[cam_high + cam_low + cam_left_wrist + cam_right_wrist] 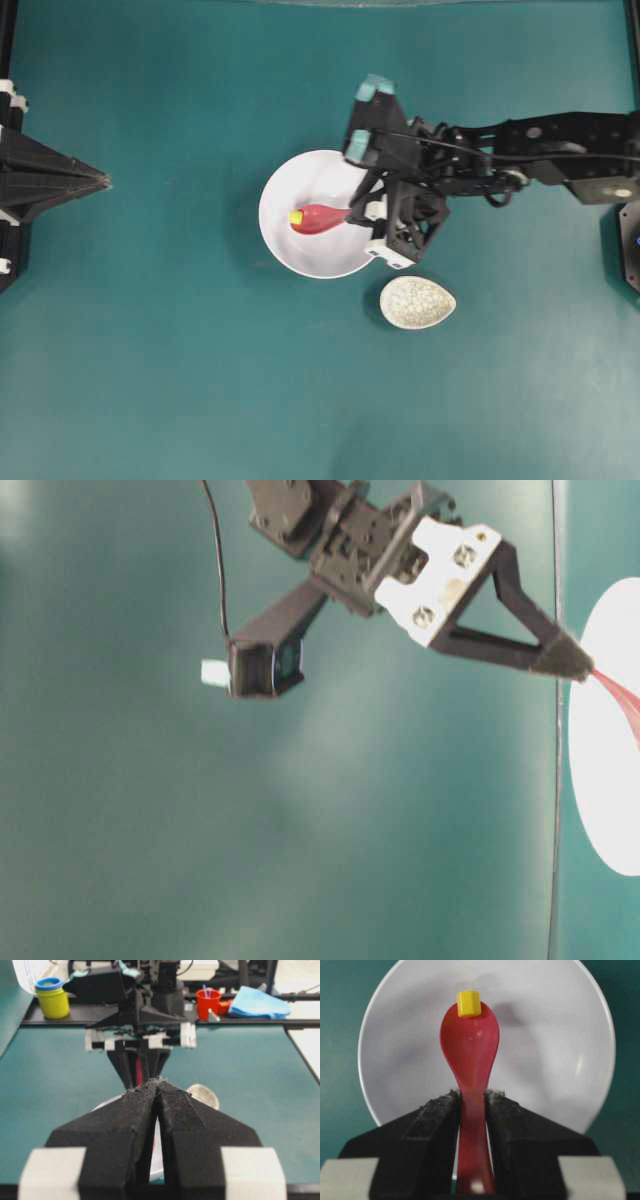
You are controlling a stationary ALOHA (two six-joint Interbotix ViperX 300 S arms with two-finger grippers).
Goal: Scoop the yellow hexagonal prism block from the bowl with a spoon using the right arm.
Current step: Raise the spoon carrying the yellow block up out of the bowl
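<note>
Red-pink spoon (470, 1055) clamped by its handle between the fingers of the right gripper (471, 1097), scoop extended over the white bowl (555, 1050). Yellow hexagonal prism block (469, 1003) sits at the scoop's far tip. Speckled spoon rest (417, 302) lies outside the bowl, beside the handle end. Left gripper (158, 1085), well beyond the scoop's tip, has its fingers pressed together.

1 bowl (300, 250), 1 spoon (318, 218), 1 block (296, 216).

You have the bowl (318, 213) mid-tabletop (180, 380), the spoon (320, 218) over it with the block (296, 216) at its tip. The spoon rest (417, 302) lies just beside the bowl, toward the right arm's (540, 150) side.
</note>
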